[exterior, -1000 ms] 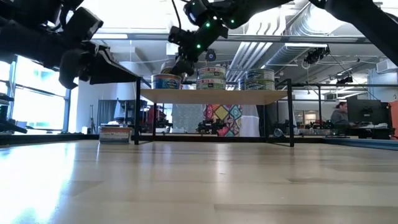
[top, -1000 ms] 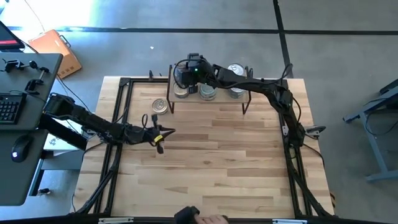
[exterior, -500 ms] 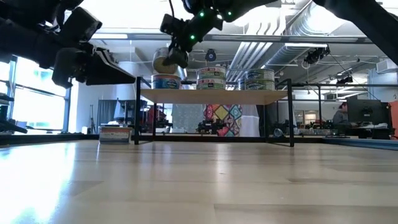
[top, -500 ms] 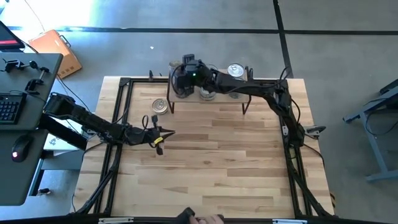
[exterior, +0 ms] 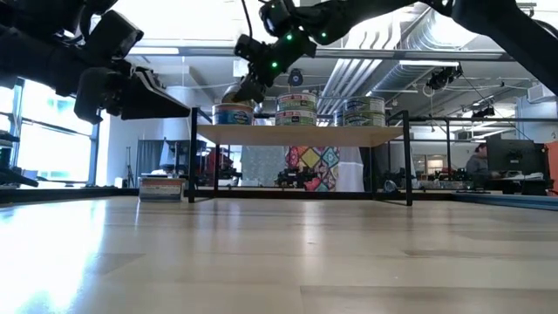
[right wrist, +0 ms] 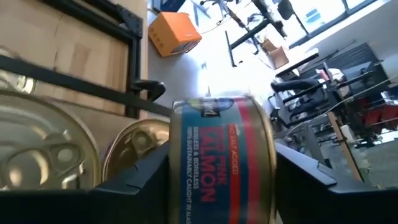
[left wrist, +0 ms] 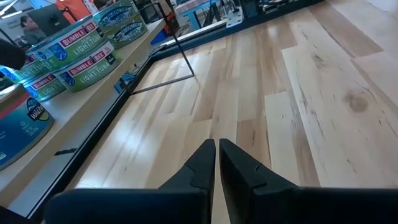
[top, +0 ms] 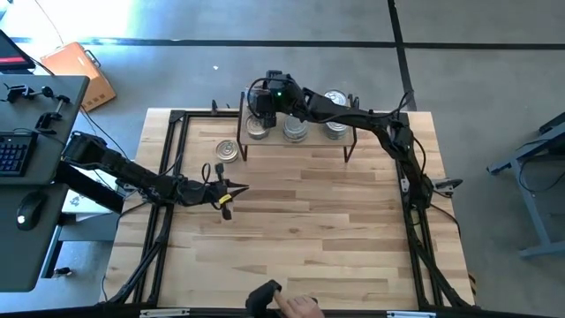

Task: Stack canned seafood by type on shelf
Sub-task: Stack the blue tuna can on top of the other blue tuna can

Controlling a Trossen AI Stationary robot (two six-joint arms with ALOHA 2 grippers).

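Note:
The shelf (top: pixel 305 144) stands at the table's far edge and carries several cans of seafood: a single blue-labelled can (exterior: pixel 233 114) at its left end, a stack (exterior: pixel 296 109) in the middle and another stack (exterior: pixel 364 111) at the right. My right gripper (top: pixel 262 108) hovers over the left can, opening around a red-and-blue salmon can (right wrist: pixel 221 162). One more can (top: pixel 228 151) sits on the table left of the shelf. My left gripper (top: pixel 238 187) waits shut above the table's left half, holding nothing. My right gripper has the salmon can between its two fingers (right wrist: pixel 146 177), one on each flat end (right wrist: pixel 177 155), with the label's side facing the wrist camera. The fingers reach in from the table's right, slanting down. The can hangs tilted (exterior: pixel 241 91) just above the left can; whether the two touch, I cannot tell.
Black frame rails (top: pixel 172 159) run along the table's left, right and far edges. A person's hand (top: pixel 296 306) shows at the near edge. The shelf's thin black legs (exterior: pixel 193 157) stand on the tabletop. Bare wood (top: pixel 309 230) spreads in front of the shelf.
My right gripper swung the salmon can a little up and toward the table's left edge, then brought it back down over the left can on the shelf. The can has stayed tilted throughout.

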